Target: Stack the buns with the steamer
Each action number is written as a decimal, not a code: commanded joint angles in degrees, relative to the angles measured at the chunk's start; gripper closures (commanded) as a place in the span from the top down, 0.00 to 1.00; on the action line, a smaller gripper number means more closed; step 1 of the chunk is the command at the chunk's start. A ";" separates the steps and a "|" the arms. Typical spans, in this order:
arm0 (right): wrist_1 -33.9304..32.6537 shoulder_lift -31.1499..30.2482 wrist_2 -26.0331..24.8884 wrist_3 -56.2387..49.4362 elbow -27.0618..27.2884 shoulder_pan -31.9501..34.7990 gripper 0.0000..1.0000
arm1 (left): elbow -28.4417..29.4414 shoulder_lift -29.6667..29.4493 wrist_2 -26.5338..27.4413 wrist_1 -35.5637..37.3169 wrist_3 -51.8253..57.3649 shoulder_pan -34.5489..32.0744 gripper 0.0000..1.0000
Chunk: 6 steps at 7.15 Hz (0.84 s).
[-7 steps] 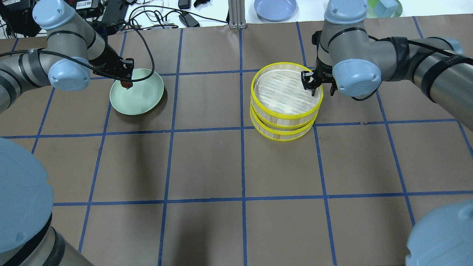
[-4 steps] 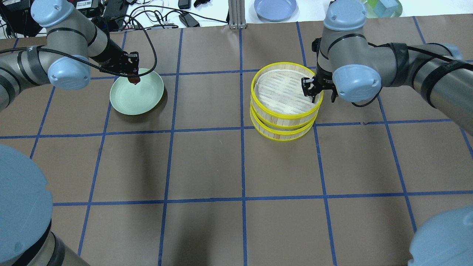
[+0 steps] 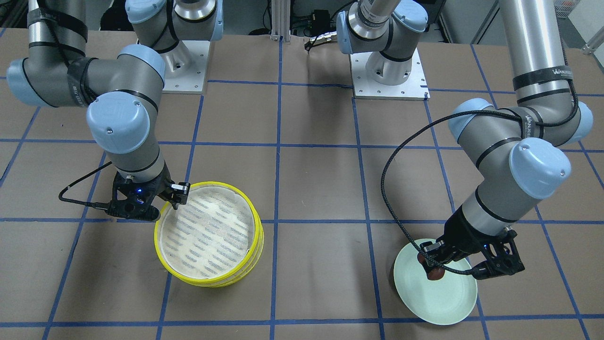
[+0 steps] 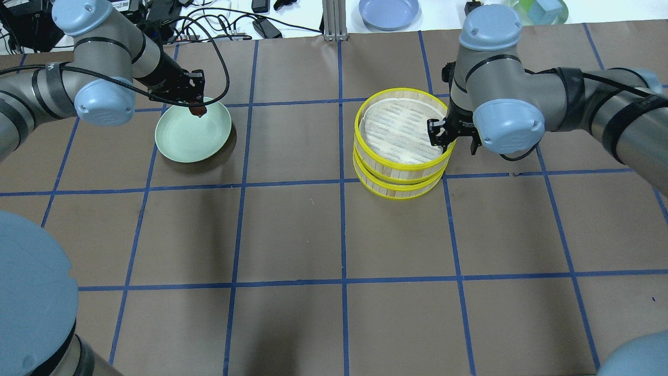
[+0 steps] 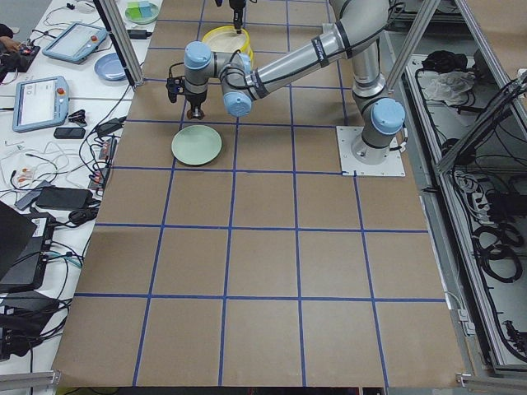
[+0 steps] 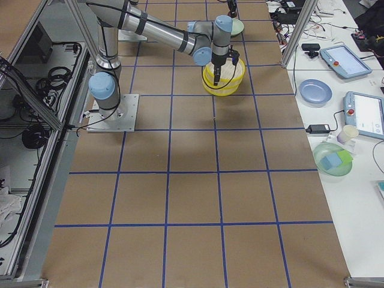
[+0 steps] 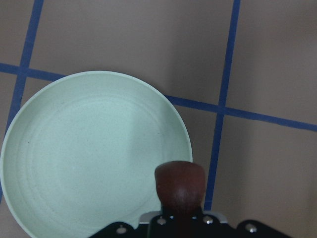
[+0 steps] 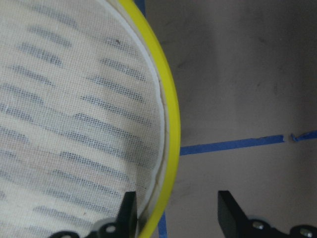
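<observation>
My left gripper (image 4: 197, 106) is shut on the dark reddish-brown bun (image 4: 197, 110), held just above the far right rim of the pale green plate (image 4: 188, 138). The left wrist view shows the bun (image 7: 180, 182) between the fingers over the plate (image 7: 89, 158). Two yellow-rimmed steamer trays (image 4: 396, 128) stand stacked, the top one lined with white cloth and holding nothing. My right gripper (image 4: 441, 137) is open, with one finger inside and one outside the top tray's rim (image 8: 171, 129). The cream-white bun is out of view.
A blue plate (image 4: 389, 11), cables and a green bowl (image 4: 543, 10) lie on the white bench beyond the table's far edge. The brown mat with its blue tape grid stretches bare between the plate and the steamer (image 3: 207, 231) and toward the robot.
My left gripper has moved the dark bun slightly to the right above the plate's far rim. My right gripper has slid along the steamer rim toward the near side.
</observation>
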 commanded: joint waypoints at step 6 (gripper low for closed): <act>1.66 -3.69 -0.41 -0.62 0.16 2.92 0.71 | 0.07 1.26 0.51 0.07 -0.08 -0.54 0.00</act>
